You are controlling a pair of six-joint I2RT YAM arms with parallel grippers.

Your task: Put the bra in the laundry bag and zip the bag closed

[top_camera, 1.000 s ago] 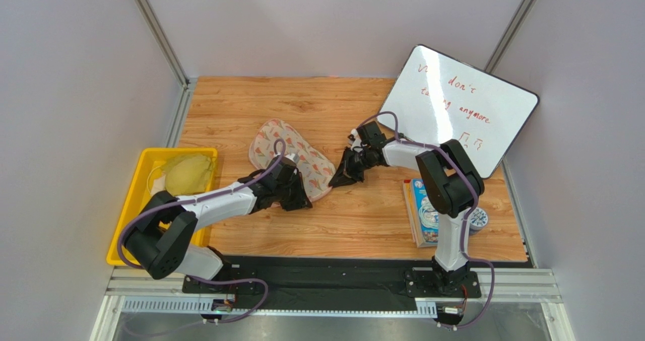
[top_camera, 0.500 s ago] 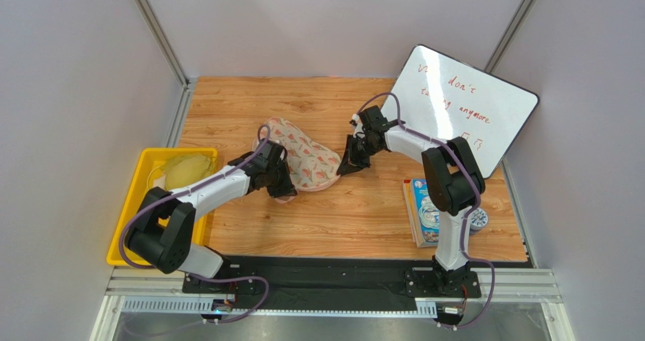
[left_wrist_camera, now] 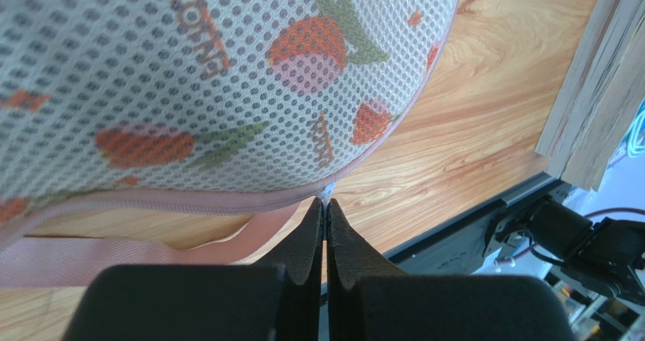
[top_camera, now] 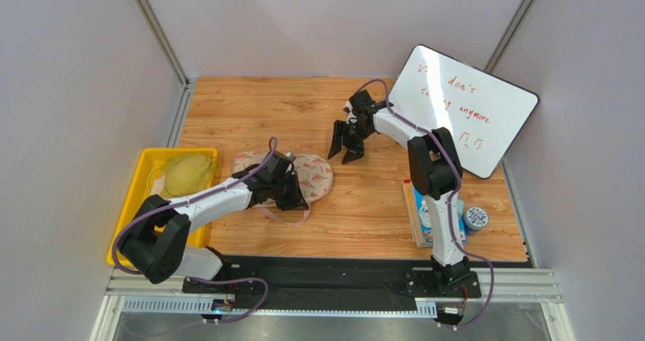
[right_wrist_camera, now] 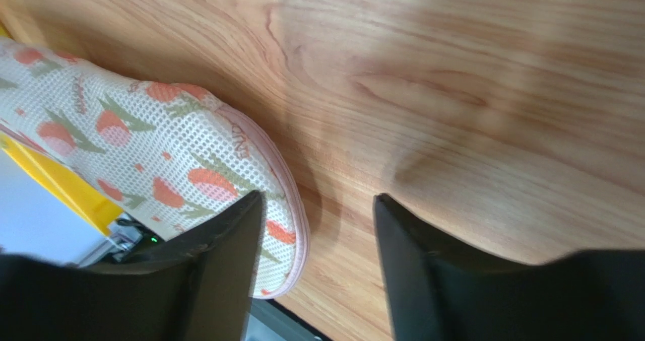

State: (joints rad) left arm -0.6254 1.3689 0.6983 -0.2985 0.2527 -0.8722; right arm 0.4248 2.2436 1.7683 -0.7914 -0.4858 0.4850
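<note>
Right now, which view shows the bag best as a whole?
Top external: the bag lies on the table, outline clear, only partly under the left arm. Left wrist shows just mesh and pink trim up close, the left gripper shut at the rim. Right wrist shows only one end, beyond the open right gripper.

You have on the wooden table:
- One yellow plastic bin, left edge, holding a crumpled pale yellow garment.
- One whiteboard, far right, tilted, red handwriting on it.
- One blue-covered book, lying flat at the near right.
- One small round blue-and-white object, just beside the book.
</note>
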